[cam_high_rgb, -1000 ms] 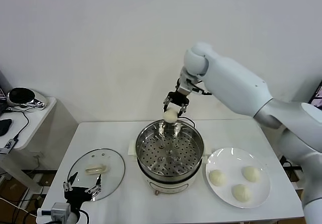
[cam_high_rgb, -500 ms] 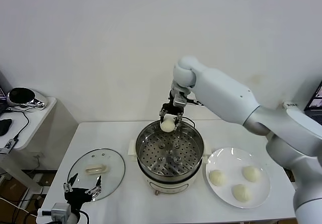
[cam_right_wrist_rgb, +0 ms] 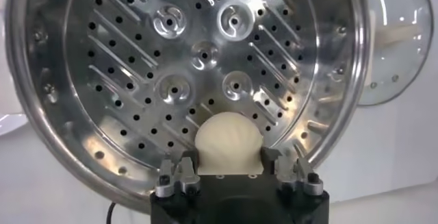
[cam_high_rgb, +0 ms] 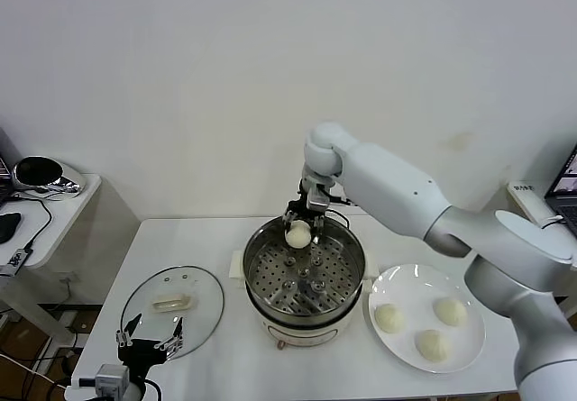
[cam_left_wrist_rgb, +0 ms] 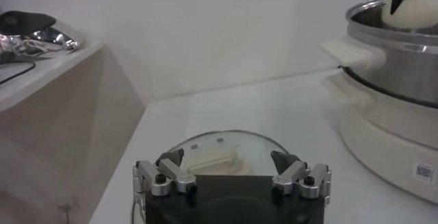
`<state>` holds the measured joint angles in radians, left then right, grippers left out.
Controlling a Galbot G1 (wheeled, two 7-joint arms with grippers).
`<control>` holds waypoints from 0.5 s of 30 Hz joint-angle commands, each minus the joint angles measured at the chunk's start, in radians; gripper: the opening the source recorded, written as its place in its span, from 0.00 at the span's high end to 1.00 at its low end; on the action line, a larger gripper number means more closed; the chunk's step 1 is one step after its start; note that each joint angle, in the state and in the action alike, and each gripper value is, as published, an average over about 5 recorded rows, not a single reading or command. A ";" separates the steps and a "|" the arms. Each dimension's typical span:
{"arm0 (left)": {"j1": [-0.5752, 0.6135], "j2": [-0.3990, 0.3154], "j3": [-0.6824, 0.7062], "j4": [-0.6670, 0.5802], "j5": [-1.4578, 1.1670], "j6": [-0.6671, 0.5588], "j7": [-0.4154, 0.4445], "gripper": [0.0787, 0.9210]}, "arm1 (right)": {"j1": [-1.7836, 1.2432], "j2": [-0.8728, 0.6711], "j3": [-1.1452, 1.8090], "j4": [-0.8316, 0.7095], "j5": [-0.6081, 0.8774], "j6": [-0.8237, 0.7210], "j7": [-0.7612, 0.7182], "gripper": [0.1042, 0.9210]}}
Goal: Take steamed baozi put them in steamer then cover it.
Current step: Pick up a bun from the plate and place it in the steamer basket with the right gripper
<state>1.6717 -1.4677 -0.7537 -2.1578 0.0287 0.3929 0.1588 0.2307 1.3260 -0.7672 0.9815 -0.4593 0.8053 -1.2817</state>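
White tabletop (cam_high_rgb: 225, 356) ran before a plain pale wall, with a higher side table (cam_high_rgb: 54, 205) off to the robot's left carrying a dark rounded object (cam_high_rgb: 41, 174) and some cables. Nearest the robot, the left gripper (cam_high_rgb: 149, 340) sat parked at the front left edge of the table, its fingers (cam_left_wrist_rgb: 168, 174) spread wide with nothing between them. Just beyond it the cover (cam_high_rgb: 172, 311) lay flat on the table, its cream bar handle (cam_high_rgb: 172, 304) facing up, well apart from the pot. On the robot's right, a white plate (cam_high_rgb: 469, 351) held three steamed baozi (cam_high_rgb: 388, 318), spaced apart from one another. Between lid and plate stood the steamer (cam_high_rgb: 305, 279), a shiny steel pot on a white base (cam_high_rgb: 302, 331) with side handles, its perforated tray (cam_right_wrist_rgb: 198, 61) bare of buns. Farther back, the right gripper (cam_high_rgb: 299, 225) reached in over the far rim of the pot, its fingers (cam_right_wrist_rgb: 179, 170) closed narrowly on a fourth bun (cam_right_wrist_rgb: 228, 143). From the wrist camera that bun hung over the far part of the tray, close to the pot wall; whether it touched the tray could not be made out, though it appeared to sit slightly above. Behind it, the right arm (cam_high_rgb: 406, 194) sloped up and back toward the robot's right.
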 commanded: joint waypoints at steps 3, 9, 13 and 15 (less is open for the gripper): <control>-0.004 -0.003 0.003 -0.002 -0.004 0.001 0.004 0.12 | -0.026 0.007 -0.006 -0.002 -0.068 -0.021 0.080 0.40; -0.005 -0.005 0.005 0.001 -0.004 0.001 0.003 0.12 | -0.021 0.002 -0.017 0.016 -0.047 -0.059 0.075 0.20; -0.004 -0.005 0.004 0.000 -0.004 0.001 0.003 0.12 | -0.003 -0.019 -0.016 0.052 0.023 -0.105 0.028 0.13; -0.003 -0.004 0.003 -0.001 -0.004 0.002 0.003 0.12 | 0.021 -0.043 -0.014 0.094 0.099 -0.154 0.001 0.12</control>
<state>1.6669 -1.4733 -0.7493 -2.1573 0.0245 0.3936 0.1617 0.2306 1.3100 -0.7831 1.0195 -0.4586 0.7320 -1.2477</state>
